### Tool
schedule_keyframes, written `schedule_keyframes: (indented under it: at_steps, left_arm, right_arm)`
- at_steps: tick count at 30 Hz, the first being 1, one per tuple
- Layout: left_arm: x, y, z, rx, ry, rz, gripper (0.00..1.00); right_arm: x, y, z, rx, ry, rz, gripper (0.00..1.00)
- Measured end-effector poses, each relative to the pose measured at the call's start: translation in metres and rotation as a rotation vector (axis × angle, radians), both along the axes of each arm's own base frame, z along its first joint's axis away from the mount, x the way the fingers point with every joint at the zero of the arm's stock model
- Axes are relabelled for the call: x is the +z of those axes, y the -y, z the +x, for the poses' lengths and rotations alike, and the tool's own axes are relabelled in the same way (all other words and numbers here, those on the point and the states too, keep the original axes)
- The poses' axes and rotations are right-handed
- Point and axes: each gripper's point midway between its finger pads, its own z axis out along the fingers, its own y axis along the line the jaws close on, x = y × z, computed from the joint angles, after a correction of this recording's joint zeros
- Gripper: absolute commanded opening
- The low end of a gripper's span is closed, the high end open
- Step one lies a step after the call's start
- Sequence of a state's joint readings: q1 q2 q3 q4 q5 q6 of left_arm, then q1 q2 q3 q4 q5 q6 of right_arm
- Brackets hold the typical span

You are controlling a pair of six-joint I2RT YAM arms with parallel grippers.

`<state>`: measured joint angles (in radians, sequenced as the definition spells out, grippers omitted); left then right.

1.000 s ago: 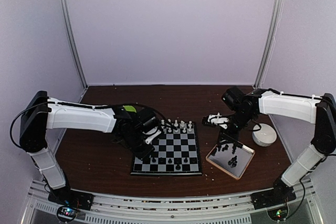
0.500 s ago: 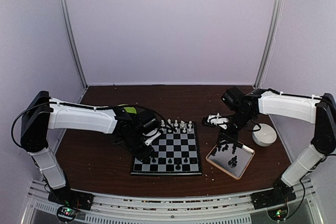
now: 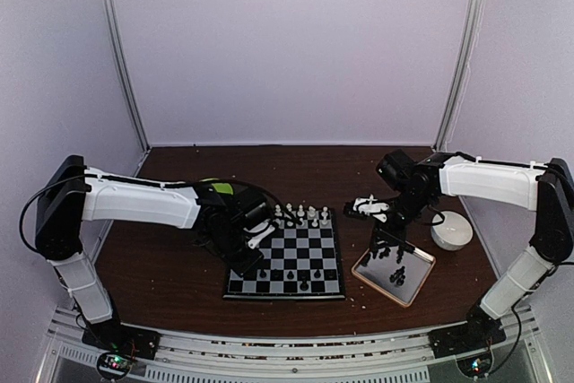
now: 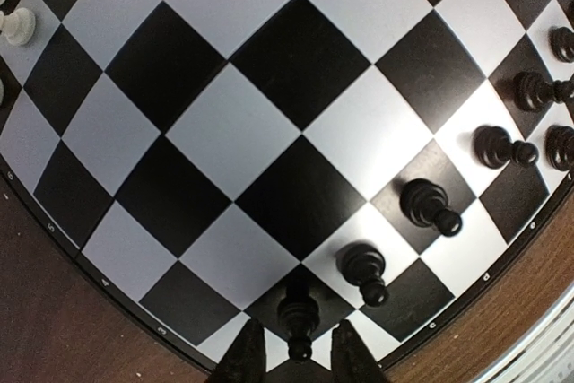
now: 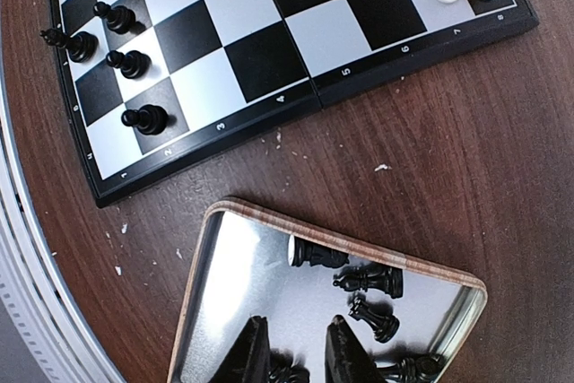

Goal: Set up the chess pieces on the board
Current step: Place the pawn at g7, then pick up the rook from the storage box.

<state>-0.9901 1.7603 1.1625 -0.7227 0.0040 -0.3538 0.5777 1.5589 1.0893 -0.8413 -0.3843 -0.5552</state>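
Note:
The board lies mid-table, with white pieces along its far row and black pieces in its near rows. My left gripper hangs over the board's near-left corner. In the left wrist view its fingers stand open on either side of an upright black piece on the square diagonally in from the corner square, with gaps on both sides. My right gripper is open low over the tray. Several black pieces lie there, one between the fingertips at the frame's edge.
The tan-rimmed metallic tray sits right of the board. A white round object stands further right. Small white things lie beyond the tray. Crumbs dot the brown table. A metal rail runs along the near edge.
The left gripper has shifted slightly over the board's left side. The right arm has barely moved.

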Motion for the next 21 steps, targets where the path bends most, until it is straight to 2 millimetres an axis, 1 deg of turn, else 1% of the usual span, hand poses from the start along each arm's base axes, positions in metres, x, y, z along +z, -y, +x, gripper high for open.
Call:
schedule_keyframes:
  at_steps: [4, 6, 8, 10, 12, 13, 15, 16, 17, 19, 21]
  left_arm:
    - [0.004, -0.001, 0.002, 0.003, 0.014, 0.002, 0.33]
    - [0.014, -0.001, 0.007, 0.002, 0.039, 0.004, 0.36]
    - [0.031, 0.002, 0.015, 0.002, 0.077, -0.013, 0.42]
    - [0.056, 0.006, 0.029, 0.01, 0.131, -0.052, 0.45]
    - [0.086, 0.008, 0.047, 0.03, 0.19, -0.115, 0.46]
    - [0.105, 0.007, 0.06, 0.044, 0.228, -0.153, 0.46]
    - [0.137, 0.004, 0.083, 0.078, 0.293, -0.208, 0.46]
    - [0.155, 0.003, 0.097, 0.093, 0.332, -0.236, 0.46]
    - [0.173, 0.002, 0.111, 0.105, 0.374, -0.261, 0.46]
    - [0.198, -0.002, 0.132, 0.122, 0.437, -0.286, 0.46]
    - [0.217, -0.002, 0.149, 0.124, 0.489, -0.3, 0.45]
  right_arm:
    - [0.0, 0.0, 0.0, 0.0, 0.001, -0.001, 0.24]
    - [0.0, 0.001, 0.001, -0.003, 0.006, -0.009, 0.25]
    - [0.001, 0.004, 0.003, -0.009, 0.018, -0.019, 0.26]
    - [0.004, 0.008, 0.007, -0.023, 0.039, -0.028, 0.26]
    - [0.011, 0.013, 0.01, -0.039, 0.061, -0.023, 0.26]
    - [0.014, 0.017, 0.012, -0.051, 0.071, -0.025, 0.26]
    - [0.018, 0.025, 0.015, -0.065, 0.088, -0.039, 0.26]
    - [0.017, 0.031, 0.015, -0.069, 0.099, -0.058, 0.26]
    - [0.018, 0.033, 0.015, -0.073, 0.103, -0.061, 0.26]
    - [0.015, 0.043, 0.013, -0.08, 0.119, -0.092, 0.26]
    - [0.01, 0.054, 0.004, -0.084, 0.119, -0.126, 0.26]
